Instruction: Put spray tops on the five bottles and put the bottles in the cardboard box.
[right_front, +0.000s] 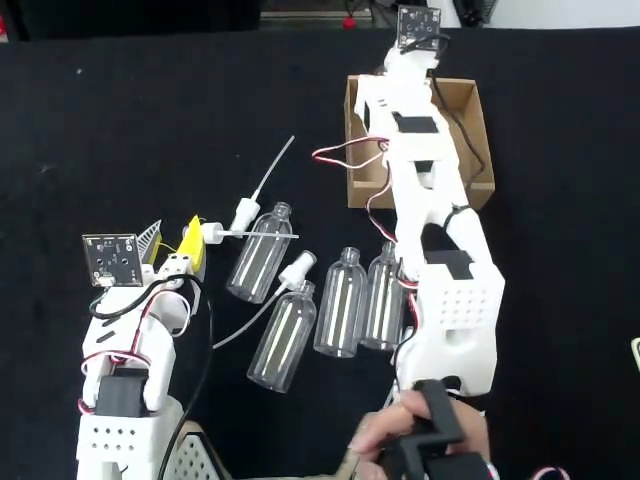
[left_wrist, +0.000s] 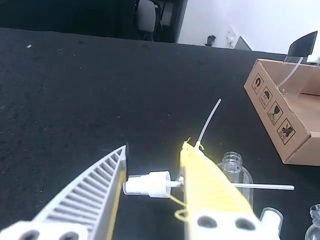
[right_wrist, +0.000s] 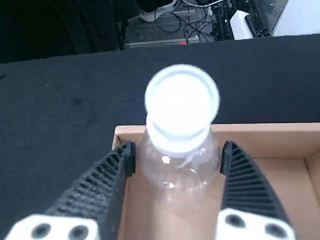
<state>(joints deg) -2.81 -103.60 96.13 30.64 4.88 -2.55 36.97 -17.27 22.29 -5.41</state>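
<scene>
Capped bottle (right_wrist: 180, 175): one, clasped at its sides by the right gripper (right_wrist: 177, 150) over the open cardboard box (right_wrist: 280, 135), upper right-centre of the high view.
Bare bottles (right_front: 340, 300): four, lying mid-frame, none topped.
Left gripper (left_wrist: 155, 147): lower left, fingers apart, straddling a loose spray top (left_wrist: 147, 185), apparently unclamped.
Progress, judged: one bottle nearly boxed; four left to top and box.
</scene>
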